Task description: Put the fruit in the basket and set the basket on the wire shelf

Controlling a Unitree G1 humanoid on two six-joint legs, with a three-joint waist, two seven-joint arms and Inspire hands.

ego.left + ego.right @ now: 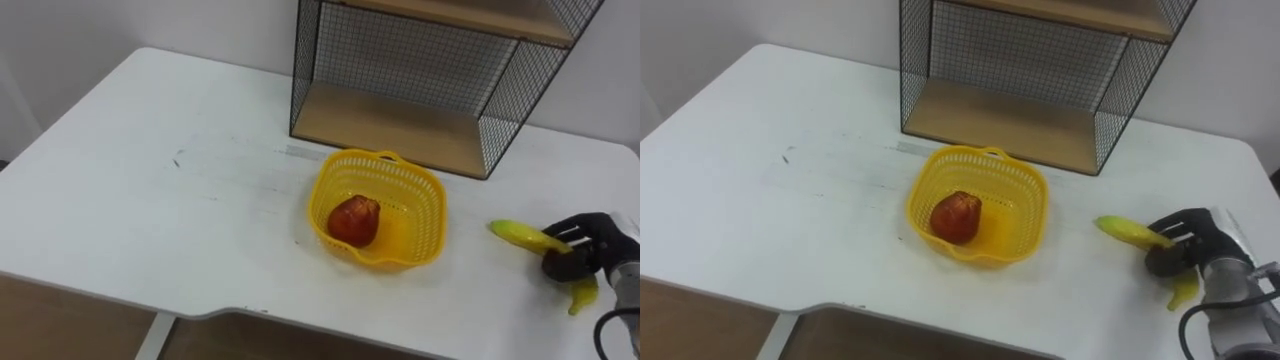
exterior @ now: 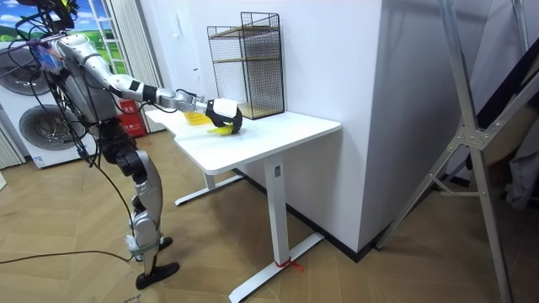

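A yellow plastic basket (image 1: 424, 195) (image 1: 1030, 188) sits on the white table (image 1: 150, 200) in front of the wire shelf (image 1: 400, 130) (image 1: 1010, 120). Inside it lies a red apple (image 1: 354, 220) (image 1: 956, 217). To the right of the basket a yellow banana (image 1: 522, 235) (image 1: 1127, 231) lies at the table's right end, and my right hand (image 1: 580, 250) (image 1: 1185, 250) has its dark fingers curled round the banana's middle. In the room view the right hand (image 2: 226, 116) holds the banana (image 2: 221, 130) just above the table, near the shelf (image 2: 248, 63).
The wire shelf has wooden boards; its lower board (image 1: 390, 125) is bare and opens toward me. The table's left half (image 1: 130, 190) is free. The table's front edge (image 1: 300, 325) runs close below the basket. A washing machine (image 2: 34, 126) stands behind me.
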